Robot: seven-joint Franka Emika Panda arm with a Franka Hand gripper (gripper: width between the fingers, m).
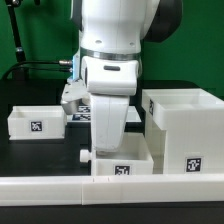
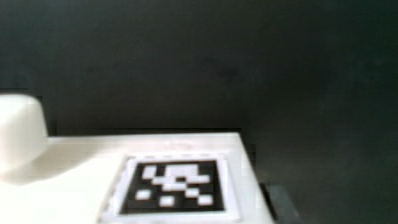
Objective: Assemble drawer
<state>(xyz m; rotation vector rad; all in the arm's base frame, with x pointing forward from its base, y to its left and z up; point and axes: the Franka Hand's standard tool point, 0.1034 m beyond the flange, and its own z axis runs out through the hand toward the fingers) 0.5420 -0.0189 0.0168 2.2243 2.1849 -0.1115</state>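
Gripper [image 1: 109, 138] is being held low at centre frame in the ext. view, right over the near tray [image 1: 122, 163]. Its fingertips are being hidden behind the tray's front wall, so opening & any hold cannot be told. That tray is being shown at lower centre, directly below the gripper, long axis running across the frame, w/ its knob [image 1: 84, 155] sticking out at the left end. At frame right the casing [image 1: 185, 128] is being seen just beside this tray, open side apparently facing up. At mid left the second tray [image 1: 34, 122] is lying well apart. Along the bottom edge the border blocks [image 1: 60, 190] are running close in front of the near tray, and are judged the main limit on any slide fwd.

In the wrist view no fingers are being shown. A white surface [image 2: 89, 160] w/ a tag [image 2: 173, 186] is being seen close up against the black table [image 2: 214, 60]. A blurred rounded white shape [image 2: 18, 135] is touching it, poss. the knob.
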